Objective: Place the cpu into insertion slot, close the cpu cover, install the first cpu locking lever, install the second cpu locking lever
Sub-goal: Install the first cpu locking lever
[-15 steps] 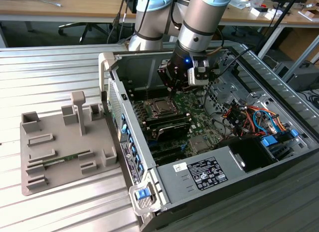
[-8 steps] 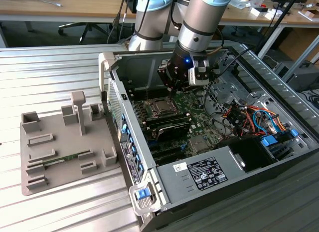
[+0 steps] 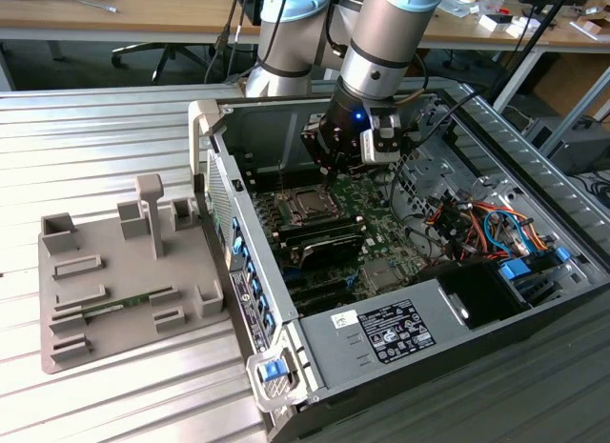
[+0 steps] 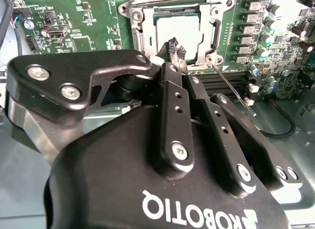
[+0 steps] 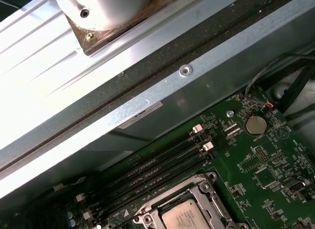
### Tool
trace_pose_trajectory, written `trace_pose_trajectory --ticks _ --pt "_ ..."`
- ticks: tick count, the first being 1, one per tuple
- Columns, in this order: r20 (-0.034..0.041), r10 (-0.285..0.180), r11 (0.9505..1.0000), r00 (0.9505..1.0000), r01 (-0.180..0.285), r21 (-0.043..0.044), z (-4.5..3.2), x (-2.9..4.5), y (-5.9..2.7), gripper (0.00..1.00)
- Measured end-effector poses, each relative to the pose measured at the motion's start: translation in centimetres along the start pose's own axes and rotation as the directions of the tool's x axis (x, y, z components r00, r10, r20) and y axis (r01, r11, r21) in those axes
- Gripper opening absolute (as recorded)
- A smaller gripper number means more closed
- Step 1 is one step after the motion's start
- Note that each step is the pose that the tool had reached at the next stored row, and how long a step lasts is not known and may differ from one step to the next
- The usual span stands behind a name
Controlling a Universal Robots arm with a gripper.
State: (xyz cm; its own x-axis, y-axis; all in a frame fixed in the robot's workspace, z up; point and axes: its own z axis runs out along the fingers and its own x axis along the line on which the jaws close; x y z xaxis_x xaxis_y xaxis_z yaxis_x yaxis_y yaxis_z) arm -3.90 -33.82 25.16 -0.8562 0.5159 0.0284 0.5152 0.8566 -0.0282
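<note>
Silvery-grey, the cpu (image 4: 179, 34) lies seated in the insertion slot (image 4: 212, 36), and I see the cpu cover (image 4: 142, 29) down flat around it. A thin metal lever (image 4: 231, 86) juts out beside the socket over the green motherboard (image 4: 88, 22). My gripper (image 4: 176, 47) hovers over the cover's edge, fingertips pressed together on nothing.

the cpu (image 4: 178, 34) has a dull grey metal top; the cpu cover (image 4: 139, 29) is shiny metal; the gripper (image 4: 176, 48) is smooth, glossy black
</note>
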Motion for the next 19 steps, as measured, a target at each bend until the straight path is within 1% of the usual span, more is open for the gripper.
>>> trace_pose_trajectory --ticks 19 --pt "0.0008 -0.031 0.9995 0.9995 0.031 0.0008 0.00 0.00 0.00 0.10"
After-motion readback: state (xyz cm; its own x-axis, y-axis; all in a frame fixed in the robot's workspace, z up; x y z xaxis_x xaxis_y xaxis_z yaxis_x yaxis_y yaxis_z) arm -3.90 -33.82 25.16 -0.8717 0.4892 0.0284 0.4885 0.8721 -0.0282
